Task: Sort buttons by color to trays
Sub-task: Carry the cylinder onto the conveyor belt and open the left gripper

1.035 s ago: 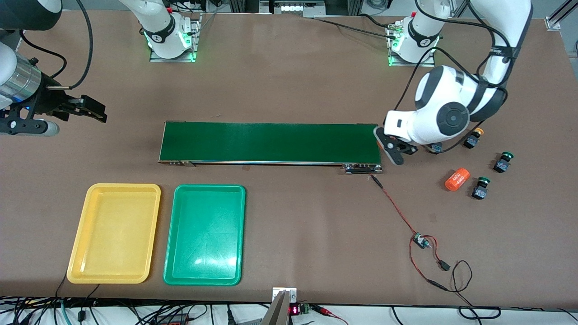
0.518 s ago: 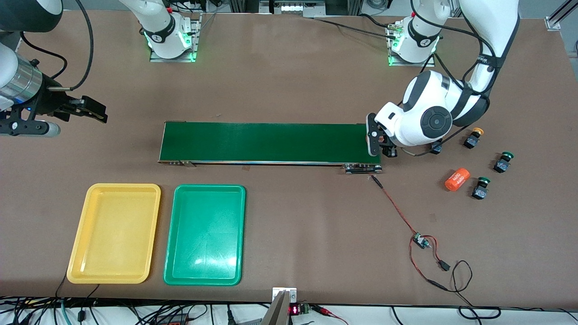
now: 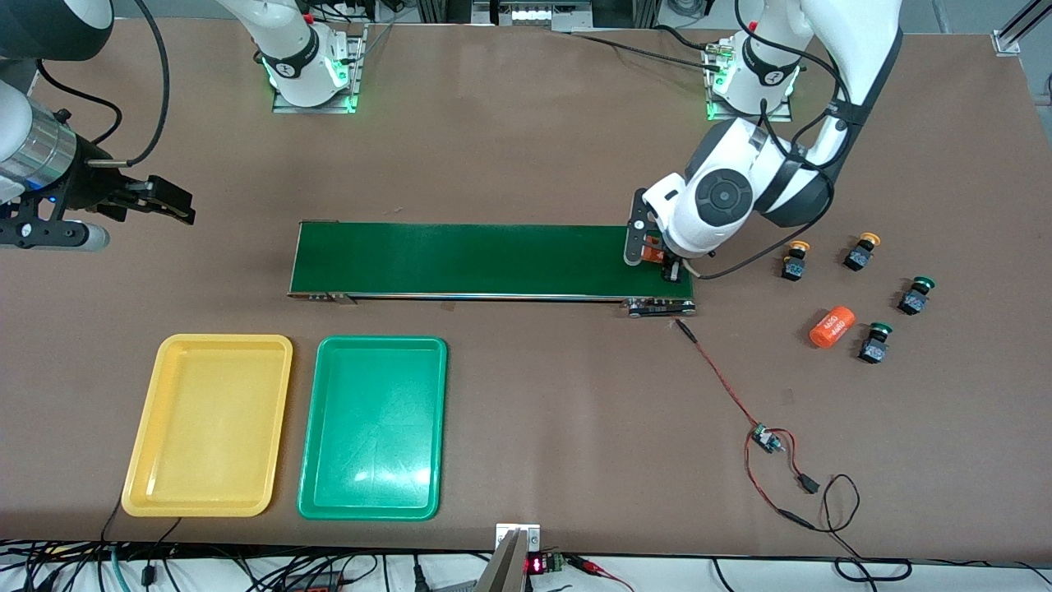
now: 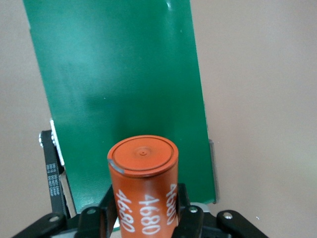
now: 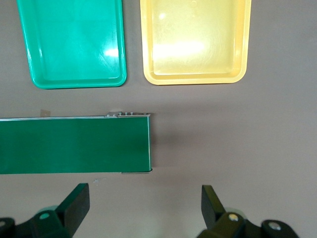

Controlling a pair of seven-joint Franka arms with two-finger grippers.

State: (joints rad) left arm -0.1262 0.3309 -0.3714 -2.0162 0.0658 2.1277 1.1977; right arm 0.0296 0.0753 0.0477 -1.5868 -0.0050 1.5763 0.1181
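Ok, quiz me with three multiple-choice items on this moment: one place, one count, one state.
1. The left tool is over:
A. the yellow tray
B. the conveyor belt's end
C. the green tray

2. Buttons lying on the table:
A. two
B. three
C. four

3. The right tool is:
A. open, empty
B. shut on a button
C. shut on a cylinder

Key: B, the conveyor belt lies under it and the orange cylinder it grips. C, two yellow buttons and two green buttons. A, its fingers stand apart above bare table.
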